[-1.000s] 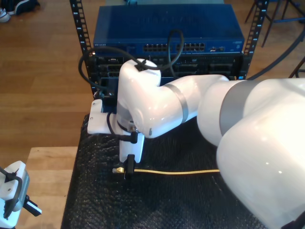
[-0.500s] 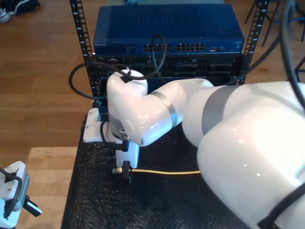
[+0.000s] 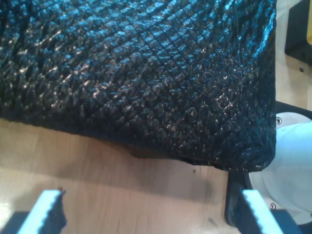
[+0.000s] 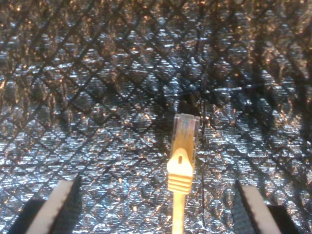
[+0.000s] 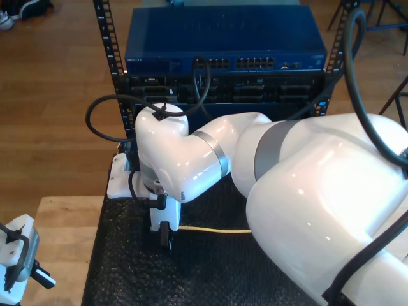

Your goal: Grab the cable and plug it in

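Black mat (image 5: 210,268) under bent second arm (image 5: 185,159)

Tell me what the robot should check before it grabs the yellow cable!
1. Plug between the fingers: ok. In the second wrist view the yellow cable's clear plug lies midway between the two pads of my second gripper.
2. Gripper open enough: ok. The jaws stand wide apart, touching nothing.
3. Cable lying flat on the black mat: ok, it runs straight under the arm in the exterior view.
4. Height above the plug: cannot tell.
5. A free port on the blue network switch: ok, most of the ports are empty.
6. My first gripper out of the way: ok, open over the wooden table at the mat's edge.
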Available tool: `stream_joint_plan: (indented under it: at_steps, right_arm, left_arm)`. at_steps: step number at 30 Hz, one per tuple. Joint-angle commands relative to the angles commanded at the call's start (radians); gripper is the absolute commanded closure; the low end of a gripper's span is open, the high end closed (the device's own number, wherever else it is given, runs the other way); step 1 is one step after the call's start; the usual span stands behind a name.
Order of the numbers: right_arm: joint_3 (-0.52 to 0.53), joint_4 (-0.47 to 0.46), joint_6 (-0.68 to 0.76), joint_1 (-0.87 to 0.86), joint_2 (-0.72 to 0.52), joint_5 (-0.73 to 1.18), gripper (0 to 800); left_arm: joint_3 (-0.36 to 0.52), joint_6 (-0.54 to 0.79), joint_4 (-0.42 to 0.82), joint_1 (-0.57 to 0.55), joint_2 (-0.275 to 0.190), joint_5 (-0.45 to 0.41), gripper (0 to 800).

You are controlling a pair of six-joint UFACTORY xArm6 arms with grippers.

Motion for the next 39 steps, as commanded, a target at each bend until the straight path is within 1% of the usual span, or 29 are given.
stream_joint_plan:
  at_steps: [3, 5, 6, 10, 12, 14, 18, 36, 39]
  right_arm:
    - [0.000, 0.000, 0.000, 0.000, 0.002, 0.000, 159]
    - [0.000, -0.002, 0.000, 0.000, 0.002, 0.000, 225]
    - [0.000, -0.005, 0.000, 0.000, 0.002, 0.000, 242]
    - [-0.002, -0.026, 0.003, 0.000, 0.002, 0.000, 249]
    - [-0.002, -0.038, 0.012, 0.000, 0.002, 0.000, 271]
    - [-0.002, -0.054, 0.028, 0.000, 0.002, 0.000, 310]
    - [-0.002, -0.080, 0.046, 0.000, 0.002, 0.000, 311]
    - [-0.014, -0.083, 0.051, 0.029, 0.021, 0.000, 311]
    - [-0.014, -0.089, 0.054, 0.031, 0.023, 0.000, 326]
  left_arm:
    - [0.000, 0.000, 0.000, 0.000, 0.000, 0.002, 0]
    - [0.000, 0.000, 0.000, 0.000, 0.000, 0.002, 0]
    - [0.000, 0.000, 0.000, 0.000, 0.000, 0.002, 0]
    - [0.000, 0.000, 0.000, 0.000, 0.000, 0.003, 0]
    - [0.000, 0.000, 0.000, 0.000, 0.000, 0.003, 0]
    - [0.000, 0.000, 0.000, 0.000, 0.000, 0.005, 0]
    - [0.000, 0.000, 0.000, 0.000, 0.000, 0.006, 0]
    - [-0.002, 0.000, 0.000, 0.000, 0.000, 0.008, 0]
    - [-0.002, 0.000, 0.000, 0.000, 0.000, 0.008, 0]
